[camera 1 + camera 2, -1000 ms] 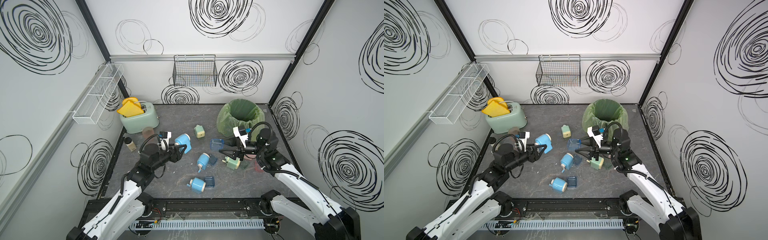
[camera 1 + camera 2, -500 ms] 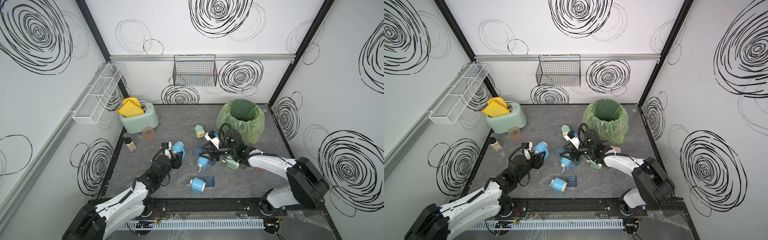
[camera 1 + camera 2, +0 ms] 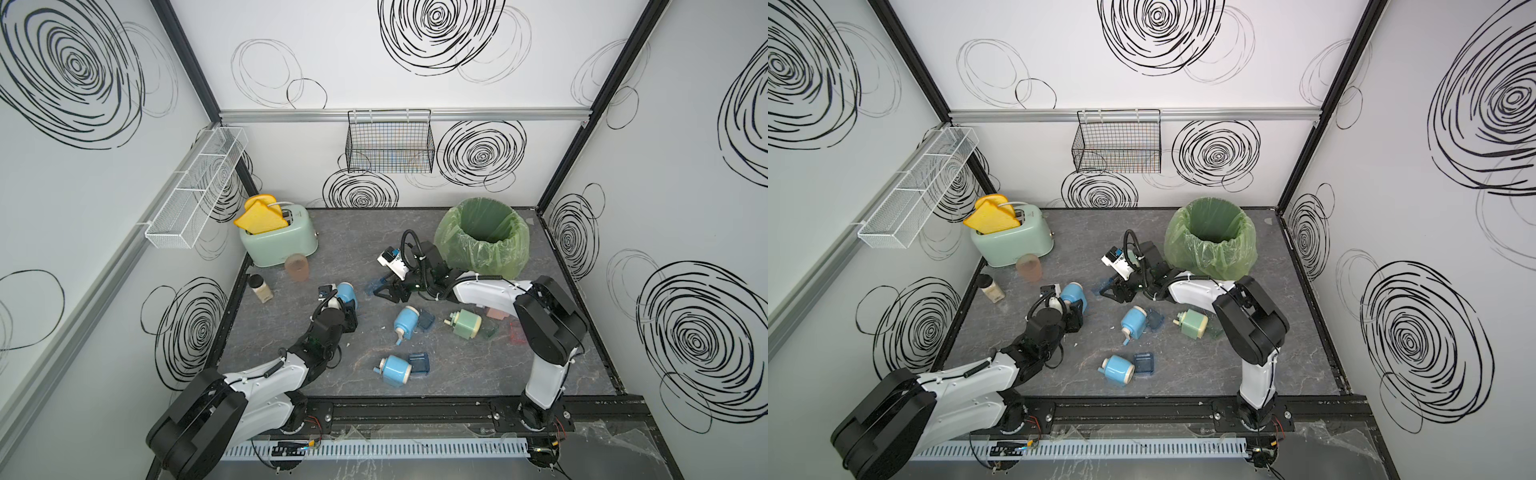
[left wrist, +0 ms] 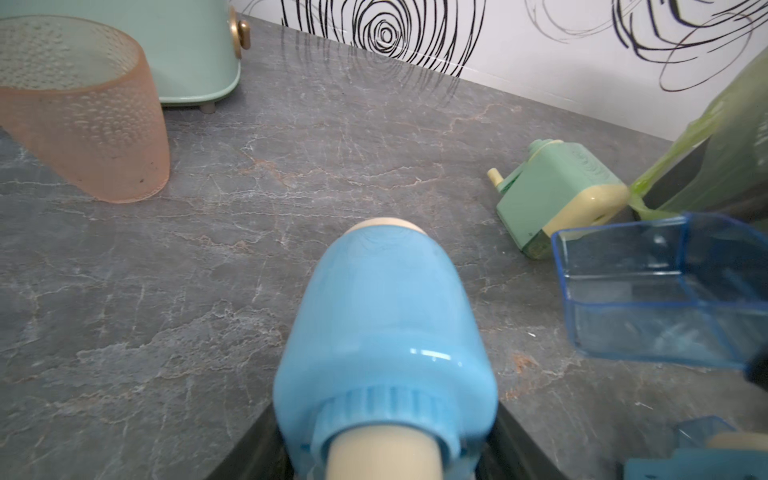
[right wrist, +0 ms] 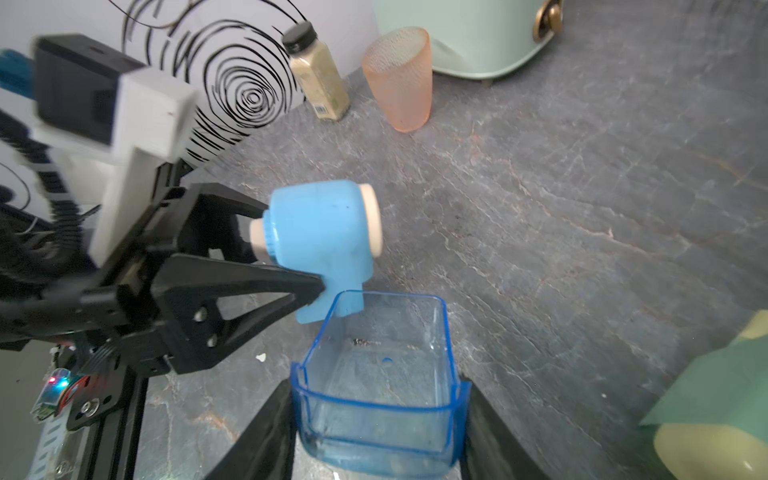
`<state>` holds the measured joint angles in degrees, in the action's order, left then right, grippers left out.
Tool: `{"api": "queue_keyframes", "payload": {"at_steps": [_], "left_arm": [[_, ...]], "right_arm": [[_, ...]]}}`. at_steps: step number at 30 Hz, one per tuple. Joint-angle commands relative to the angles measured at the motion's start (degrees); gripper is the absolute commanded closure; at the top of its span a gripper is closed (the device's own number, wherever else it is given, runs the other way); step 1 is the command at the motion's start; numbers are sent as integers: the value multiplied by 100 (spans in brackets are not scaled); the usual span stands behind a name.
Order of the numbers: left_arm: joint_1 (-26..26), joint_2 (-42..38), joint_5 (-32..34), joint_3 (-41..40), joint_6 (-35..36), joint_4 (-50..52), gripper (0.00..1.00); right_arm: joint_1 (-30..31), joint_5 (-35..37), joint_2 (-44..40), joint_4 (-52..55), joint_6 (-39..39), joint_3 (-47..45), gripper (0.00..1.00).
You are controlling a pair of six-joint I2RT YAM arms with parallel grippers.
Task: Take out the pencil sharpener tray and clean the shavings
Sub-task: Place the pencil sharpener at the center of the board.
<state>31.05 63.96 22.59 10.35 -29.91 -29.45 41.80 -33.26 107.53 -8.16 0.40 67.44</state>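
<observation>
My left gripper [image 4: 386, 436] is shut on a blue pencil sharpener [image 4: 386, 332] with cream ends, held low over the table at centre left in both top views [image 3: 347, 295] [image 3: 1073, 295]. My right gripper [image 5: 376, 415] is shut on the clear blue tray [image 5: 374, 395], which is out of the sharpener [image 5: 324, 237]. The tray's far rim lies close to the sharpener's base. A few dark specks of shavings lie on the tray floor. In a top view the tray [image 3: 374, 287] sits just right of the sharpener, in front of the right gripper [image 3: 386, 291].
A green-lined bin [image 3: 482, 239] stands at the back right, behind my right arm. A mint toaster [image 3: 278, 241], pink cup [image 3: 297, 268] and spice bottle [image 3: 259, 286] stand at the back left. Two blue sharpeners [image 3: 405, 324] [image 3: 395, 370], a green one [image 3: 465, 326] and loose trays [image 3: 417, 363] lie mid-table.
Both arms have dropped from a raised pose to low over the table. The right gripper carried the tray leftward, close to the sharpener, which the left gripper kept hold of.
</observation>
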Motion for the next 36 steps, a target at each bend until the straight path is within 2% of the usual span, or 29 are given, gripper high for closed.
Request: {"api": "queue_keyframes", "payload": {"at_steps": [1,10,16,21,28,36], "left_arm": [[-15,126,256,182,-464,0,57],[276,424,509,-159,-949,-258,57],[581,1000,487,-135,-1009,-386,51],[877,1497,645,73,-1104,-309,44],[985,1585,615,39,-1253,-140,34],[1030,1739,562,189,-1289,106,16]], "right_arm": [[13,213,307,620,-80,465,56],[162,378,858,1004,-246,1160,56],[258,469,1198,1251,-413,1493,56],[267,596,1435,1500,-550,1727,55],[275,862,1512,1825,-629,1808,54],[293,860,1638,2504,-804,2163,49]]}}
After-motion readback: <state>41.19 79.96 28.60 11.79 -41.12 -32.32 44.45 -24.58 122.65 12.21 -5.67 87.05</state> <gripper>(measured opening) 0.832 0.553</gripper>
